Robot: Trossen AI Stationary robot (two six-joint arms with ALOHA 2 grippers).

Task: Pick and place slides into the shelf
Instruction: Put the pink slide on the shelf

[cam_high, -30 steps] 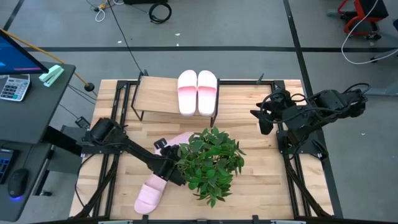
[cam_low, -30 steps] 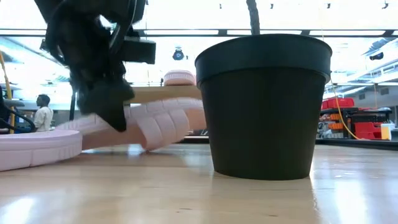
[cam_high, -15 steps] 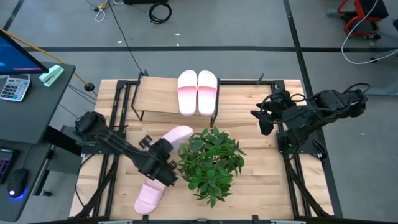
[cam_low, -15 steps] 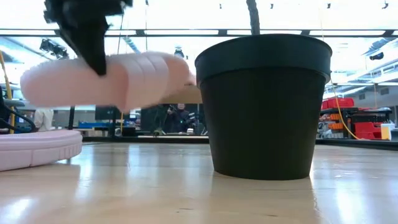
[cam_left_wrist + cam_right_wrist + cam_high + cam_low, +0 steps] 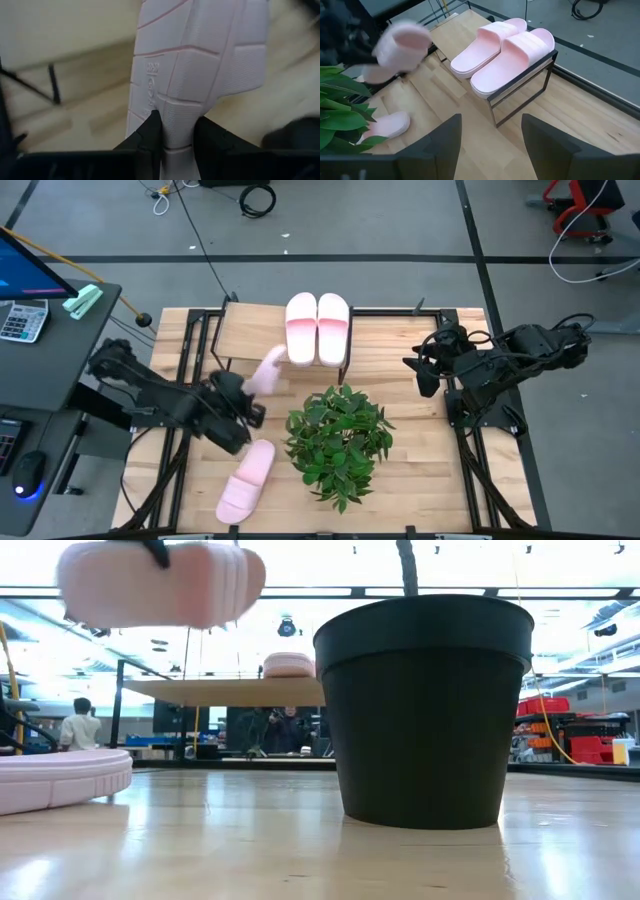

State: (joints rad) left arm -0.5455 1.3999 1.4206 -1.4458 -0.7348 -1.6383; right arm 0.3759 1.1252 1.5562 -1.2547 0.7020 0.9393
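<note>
Four pale pink foam slides: one flat on the slatted table (image 5: pixel 420 480) at 7 o'clock (image 5: pixel 246 480); one, ribbed sole showing, clamped in the left gripper (image 5: pixel 177 131) mid-air (image 5: pixel 266 368); two side by side on the light-wood shelf (image 5: pixel 250 333) at 12 o'clock (image 5: pixel 318 326). One leafy plant (image 5: pixel 338 442) in a smooth black pot (image 5: pixel 425 710). Right gripper (image 5: pixel 491 131), fingers apart, waits at 3 o'clock.
</note>
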